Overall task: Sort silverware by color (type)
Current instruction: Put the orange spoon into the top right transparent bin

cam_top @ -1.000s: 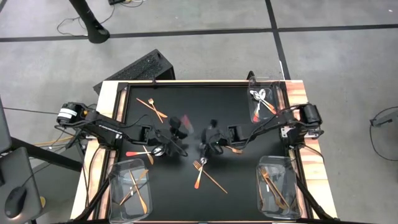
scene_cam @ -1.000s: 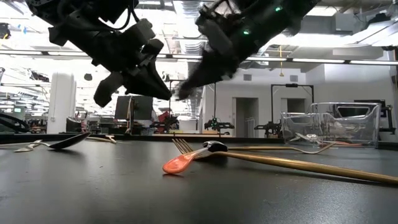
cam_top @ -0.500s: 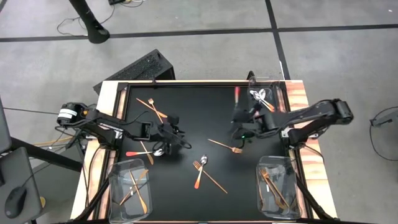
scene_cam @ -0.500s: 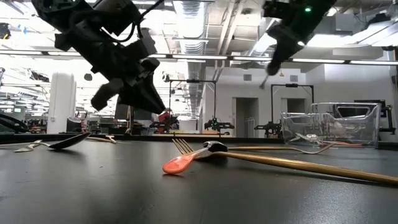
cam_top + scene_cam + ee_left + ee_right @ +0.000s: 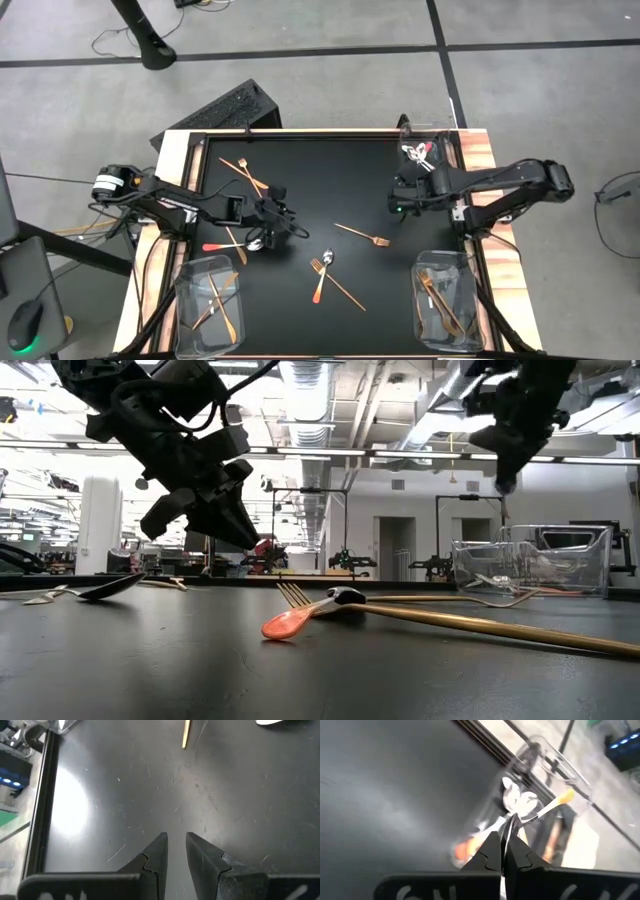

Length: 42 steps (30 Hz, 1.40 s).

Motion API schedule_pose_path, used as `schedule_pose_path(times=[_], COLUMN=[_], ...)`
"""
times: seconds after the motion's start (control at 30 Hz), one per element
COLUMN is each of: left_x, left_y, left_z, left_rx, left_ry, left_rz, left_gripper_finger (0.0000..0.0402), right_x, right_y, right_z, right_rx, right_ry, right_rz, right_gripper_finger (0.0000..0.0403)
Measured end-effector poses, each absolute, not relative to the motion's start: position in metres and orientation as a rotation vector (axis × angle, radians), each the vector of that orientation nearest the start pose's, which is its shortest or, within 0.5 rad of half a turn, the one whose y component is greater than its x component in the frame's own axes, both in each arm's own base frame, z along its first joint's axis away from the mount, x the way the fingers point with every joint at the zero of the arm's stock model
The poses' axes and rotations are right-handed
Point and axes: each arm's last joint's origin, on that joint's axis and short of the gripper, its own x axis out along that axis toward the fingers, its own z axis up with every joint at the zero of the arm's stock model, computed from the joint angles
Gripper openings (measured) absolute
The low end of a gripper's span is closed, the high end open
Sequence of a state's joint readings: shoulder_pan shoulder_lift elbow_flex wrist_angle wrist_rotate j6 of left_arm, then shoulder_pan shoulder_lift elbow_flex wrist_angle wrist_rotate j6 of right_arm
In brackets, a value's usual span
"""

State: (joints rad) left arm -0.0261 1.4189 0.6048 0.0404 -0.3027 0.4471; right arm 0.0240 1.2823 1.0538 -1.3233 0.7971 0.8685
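My right gripper [image 5: 410, 180] hangs above the table's far right part, just short of the far right bin [image 5: 440, 165], shut on a thin silver piece of silverware [image 5: 513, 824]. The bin holds silver spoons with red-orange handles [image 5: 520, 800]. At the table's left middle my left gripper [image 5: 176, 842] stands open just above the black mat, with nothing between its fingers. A red-handled spoon [image 5: 228, 245] and a copper piece [image 5: 236, 246] lie on the mat beside it. Farther right lie a copper fork [image 5: 362, 235], a red-handled spoon [image 5: 319, 280] and a copper stick [image 5: 345, 290]. My right gripper pinches the thin silver piece between its two shut fingers [image 5: 487, 851]. The piece runs along the fingers and sticks out past their tips. It is lifted clear of the table, and in the low view a thin stretch [image 5: 503, 500] hangs below the fingers. Which part is held stays hidden.
Clear bins with copper pieces stand at the near left [image 5: 210, 300] and near right [image 5: 445, 300]. Two crossed copper pieces [image 5: 246, 173] lie at the far left of the mat. A raised wooden rim [image 5: 165, 200] frames the table.
My right gripper has risen from the table's middle, next to my left gripper, and swung toward the far right bin, turning as it went and carrying a red-handled piece. My left gripper has stayed close to where it was.
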Motion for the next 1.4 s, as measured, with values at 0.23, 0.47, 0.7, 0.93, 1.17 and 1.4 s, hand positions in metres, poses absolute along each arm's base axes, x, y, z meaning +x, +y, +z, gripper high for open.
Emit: schedule_pose_path(times=[0.23,0.47,0.7,0.93,1.17,1.4], left_x=[0.261,0.26,0.26,0.26,0.259,0.259], left_y=[0.002,0.002,0.003,0.002,0.0,0.0], left_z=[0.162,0.161,0.161,0.16,0.158,0.159], left_rx=[0.547,0.524,0.519,0.443,0.36,0.34], left_ry=[0.8,0.816,0.815,0.816,0.823,0.815], left_rz=[0.091,0.096,0.153,0.157,0.101,0.103], left_gripper_finger=[0.0061,0.0061,0.0061,0.0061,0.0061,0.0061], right_x=[0.2,0.193,0.198,0.219,0.252,0.287], right_y=[-0.034,-0.049,-0.049,-0.027,0.016,0.053], right_z=[0.259,0.239,0.235,0.238,0.257,0.258], right_rx=[-0.026,0.062,0.131,0.248,0.29,0.261], right_ry=[1.169,1.174,1.108,0.868,0.493,0.313], right_rz=[-1.068,-1.154,-1.147,-1.078,-0.859,-0.659], right_gripper_finger=[0.0008,0.0066,0.0153,0.02,0.0192,0.0176])
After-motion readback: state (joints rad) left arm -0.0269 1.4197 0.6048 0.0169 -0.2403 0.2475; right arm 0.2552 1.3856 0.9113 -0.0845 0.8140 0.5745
